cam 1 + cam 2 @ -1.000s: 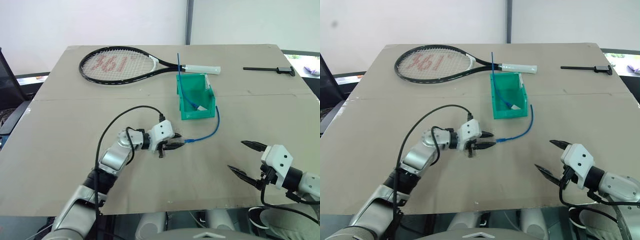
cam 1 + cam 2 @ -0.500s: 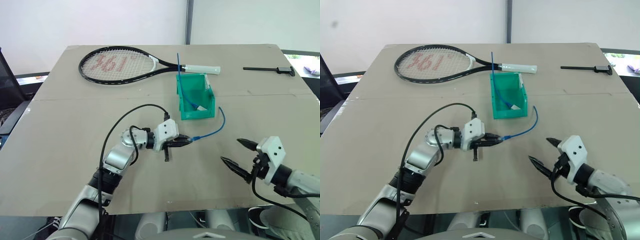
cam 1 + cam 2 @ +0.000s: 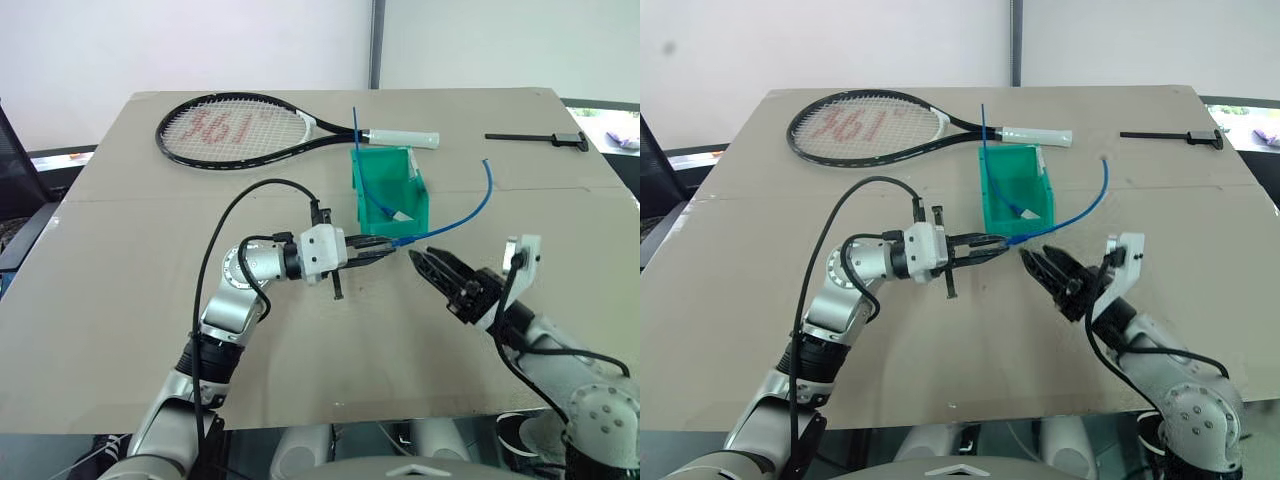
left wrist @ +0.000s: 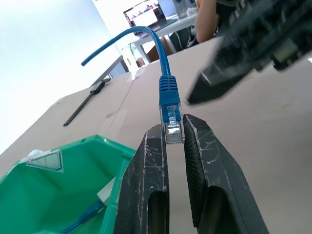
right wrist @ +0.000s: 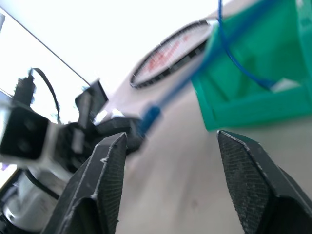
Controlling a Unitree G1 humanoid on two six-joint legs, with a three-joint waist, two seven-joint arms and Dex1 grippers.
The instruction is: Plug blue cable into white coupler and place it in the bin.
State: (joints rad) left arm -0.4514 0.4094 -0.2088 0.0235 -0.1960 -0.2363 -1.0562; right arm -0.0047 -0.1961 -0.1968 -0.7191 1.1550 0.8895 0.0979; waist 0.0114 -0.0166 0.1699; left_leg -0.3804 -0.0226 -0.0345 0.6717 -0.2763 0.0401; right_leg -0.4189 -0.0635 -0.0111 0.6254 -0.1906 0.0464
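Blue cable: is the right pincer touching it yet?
Apart. In the right wrist view the right pincer stands open, and the blue cable hangs beyond its fingers, with bare tabletop between them. The left pincer is clamped on the cable's clear plug.

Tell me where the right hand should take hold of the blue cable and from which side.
Best guess: grip the blue cable on its blue boot just beyond the left hand, which pinches the clear plug. The right hand would come from the robot's right, fingers astride the cord. Past that point the cord arcs up freely, so a grip farther out would probably flex.
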